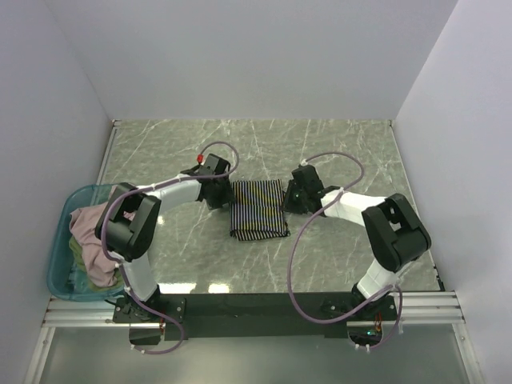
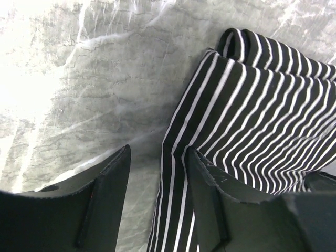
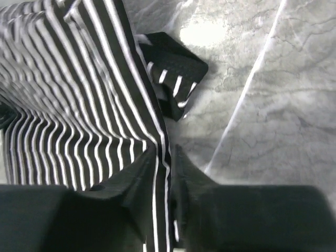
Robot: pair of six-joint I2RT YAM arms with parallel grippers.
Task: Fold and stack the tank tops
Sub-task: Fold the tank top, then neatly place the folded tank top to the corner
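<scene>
On my overhead feed the table [image 1: 160, 152] is a grey-green marbled slab with pale veins. Lying flat on it near the middle is the striped tank top [image 1: 258, 210], folded into a rough rectangle, with its stripes running front to back. A teal tub [image 1: 58, 260] sits at the left near corner. I cannot tell whether it rests on the slab.

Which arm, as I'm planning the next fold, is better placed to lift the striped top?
Right, probably: the right claw pinches the striped tank top at its edge; the left claw stands open, empty.
</scene>
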